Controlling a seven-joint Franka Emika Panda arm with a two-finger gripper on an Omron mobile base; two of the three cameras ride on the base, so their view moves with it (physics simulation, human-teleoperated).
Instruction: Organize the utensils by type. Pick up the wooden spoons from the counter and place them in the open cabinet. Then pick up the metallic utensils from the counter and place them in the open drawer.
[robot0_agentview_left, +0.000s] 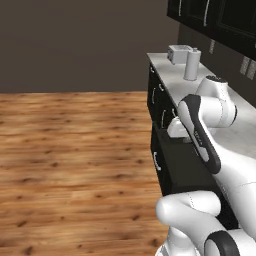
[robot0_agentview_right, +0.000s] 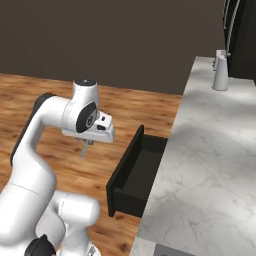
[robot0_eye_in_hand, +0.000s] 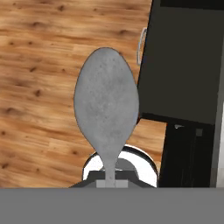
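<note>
My gripper (robot0_agentview_right: 86, 143) is shut on the handle of the small silver spoon (robot0_eye_in_hand: 106, 103), one of the metallic utensils. In the right base view the spoon (robot0_agentview_right: 85, 150) hangs bowl-down below the hand, over the wooden floor. It is a short way left of the open drawer (robot0_agentview_right: 135, 172). The drawer's dark flat interior (robot0_eye_in_hand: 183, 65) lies to the right of the spoon in the hand view, and nothing shows inside it. The drawer juts out from under the white marble counter (robot0_agentview_right: 210, 150). In the left base view the hand (robot0_agentview_left: 177, 129) sits above the drawer (robot0_agentview_left: 182, 167).
A white canister (robot0_agentview_left: 192, 64) and a toaster (robot0_agentview_left: 178, 54) stand at the far end of the counter (robot0_agentview_left: 172, 75). Black cabinet fronts with silver handles (robot0_agentview_left: 156, 95) run below it. Wooden floor (robot0_agentview_left: 75, 160) spreads out to the left. Dark upper cabinets (robot0_agentview_left: 215, 15) hang above.
</note>
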